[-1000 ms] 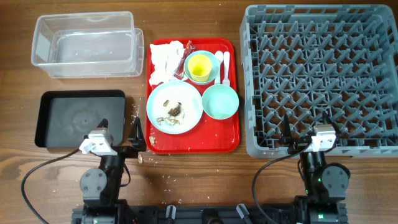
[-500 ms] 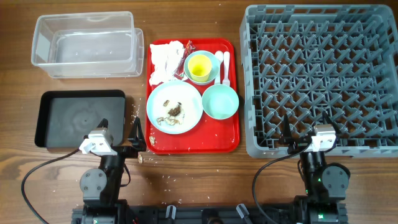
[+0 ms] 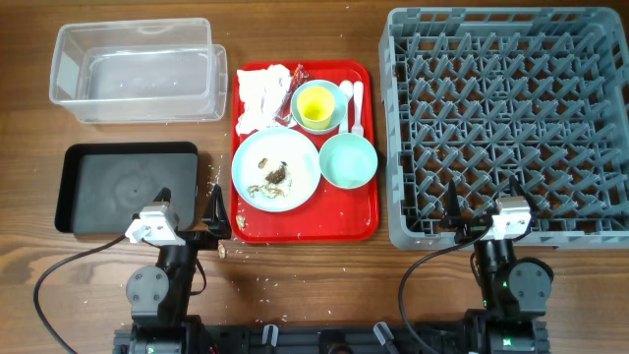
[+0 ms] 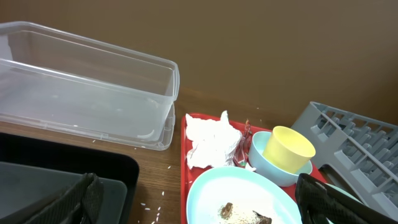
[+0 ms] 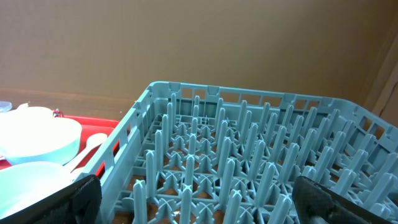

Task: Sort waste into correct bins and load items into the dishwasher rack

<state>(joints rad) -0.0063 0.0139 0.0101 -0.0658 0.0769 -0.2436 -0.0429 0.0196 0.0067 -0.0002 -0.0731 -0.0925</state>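
Pale blue round plate [image 3: 292, 155], brown-and-white scraps [image 3: 273, 178] near its middle.

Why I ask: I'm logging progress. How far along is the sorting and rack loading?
Done: nothing; the rack, clear tub and black tray are empty. In hand: nothing; the left pincer and right pincer are open and empty. To do: napkins, wrapper, the scraps on the plate, cup, green bowl, blue bowl and spoon all sit on the red tray.
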